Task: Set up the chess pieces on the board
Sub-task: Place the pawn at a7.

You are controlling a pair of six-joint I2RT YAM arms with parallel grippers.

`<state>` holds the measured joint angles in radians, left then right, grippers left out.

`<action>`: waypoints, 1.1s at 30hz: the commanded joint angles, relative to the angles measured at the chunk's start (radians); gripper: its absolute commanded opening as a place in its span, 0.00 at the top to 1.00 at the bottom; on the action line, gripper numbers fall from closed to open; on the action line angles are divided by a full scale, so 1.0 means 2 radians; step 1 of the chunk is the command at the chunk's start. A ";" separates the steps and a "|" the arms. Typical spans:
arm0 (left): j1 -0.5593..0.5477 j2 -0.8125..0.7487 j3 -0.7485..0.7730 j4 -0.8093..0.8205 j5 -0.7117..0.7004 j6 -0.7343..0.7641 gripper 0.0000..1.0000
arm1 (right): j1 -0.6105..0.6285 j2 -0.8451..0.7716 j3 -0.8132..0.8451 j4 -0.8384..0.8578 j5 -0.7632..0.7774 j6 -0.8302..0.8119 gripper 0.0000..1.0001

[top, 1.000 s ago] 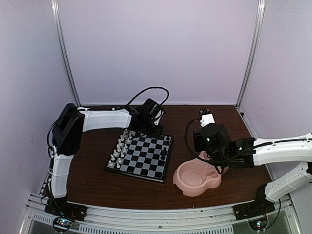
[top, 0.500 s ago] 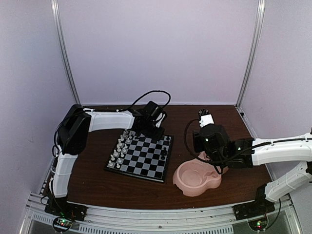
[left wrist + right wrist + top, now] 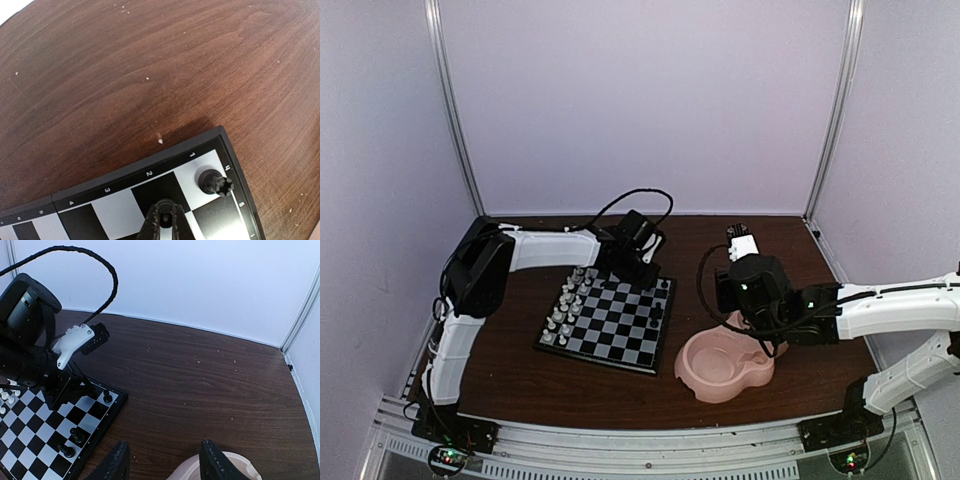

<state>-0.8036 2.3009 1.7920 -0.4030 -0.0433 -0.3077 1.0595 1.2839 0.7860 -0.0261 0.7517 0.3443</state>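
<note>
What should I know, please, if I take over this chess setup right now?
Left claw: shut, holding a black piece, over the chessboard near its far right corner.
Right claw: open and empty, above the pink dish.
Done: white pieces stand in two rows along the chessboard's left side. A few black pieces stand along its right side, one on the corner square.
Left: the other black pieces. Except for the one in the left claw, I cannot see where they are.
</note>
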 commanded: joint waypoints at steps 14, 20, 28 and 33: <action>0.008 0.015 0.016 0.007 0.003 0.013 0.98 | -0.003 0.004 0.010 -0.003 -0.009 0.002 0.51; 0.008 0.020 0.015 0.010 -0.001 0.018 0.81 | -0.004 0.007 0.013 -0.005 -0.014 0.000 0.51; 0.009 0.021 0.014 0.011 -0.009 0.022 0.79 | -0.004 0.008 0.016 -0.008 -0.018 0.001 0.51; 0.008 0.012 0.011 0.012 -0.007 0.021 0.76 | -0.004 0.006 0.015 -0.008 -0.018 0.000 0.51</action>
<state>-0.7971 2.3245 1.7977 -0.3885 -0.0483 -0.2783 1.0576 1.2976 0.7944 -0.0338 0.7174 0.3443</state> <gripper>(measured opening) 0.227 0.492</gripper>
